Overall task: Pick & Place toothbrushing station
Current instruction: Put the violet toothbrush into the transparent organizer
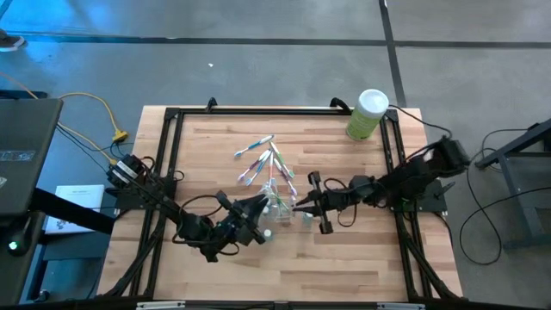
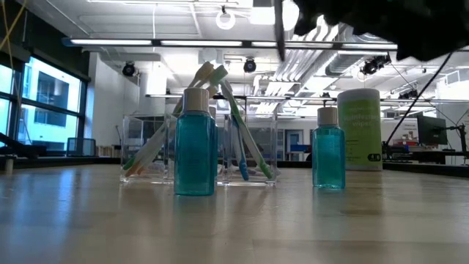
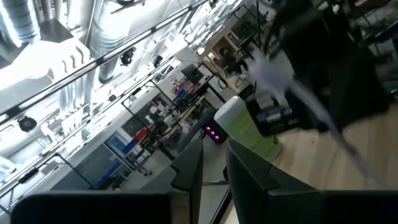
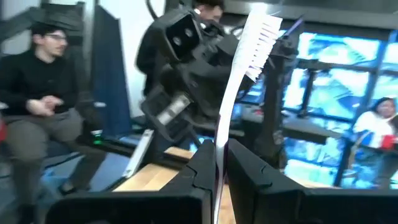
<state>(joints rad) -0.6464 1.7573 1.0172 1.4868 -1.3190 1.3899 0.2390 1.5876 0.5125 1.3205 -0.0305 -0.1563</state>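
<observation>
A small clear holder (image 2: 201, 150) stands mid-table with several pastel toothbrushes (image 1: 261, 159) leaning in it and fanning out. Two small blue bottles with white caps (image 2: 196, 143) (image 2: 327, 150) stand on the table in front of it. My right gripper (image 4: 217, 146) is just right of the holder (image 1: 280, 205), shut on a white toothbrush (image 4: 239, 81). My left gripper (image 3: 214, 158) hovers at the holder's near left (image 1: 261, 209), its fingers a narrow gap apart with nothing between them. My right gripper pinches the white toothbrush by its handle (image 4: 219, 138) between its two fingers. The fingers lie roughly level, coming from the table's right. The brush rises out of the fingers with its bristle head (image 4: 261, 34) uppermost, lifted clear of the table.
A tall green canister with a white lid (image 1: 368, 114) stands at the table's far right. A black frame (image 1: 172, 112) runs around the table. Three people (image 4: 37, 93) (image 4: 382, 121) are in the room beyond the table.
</observation>
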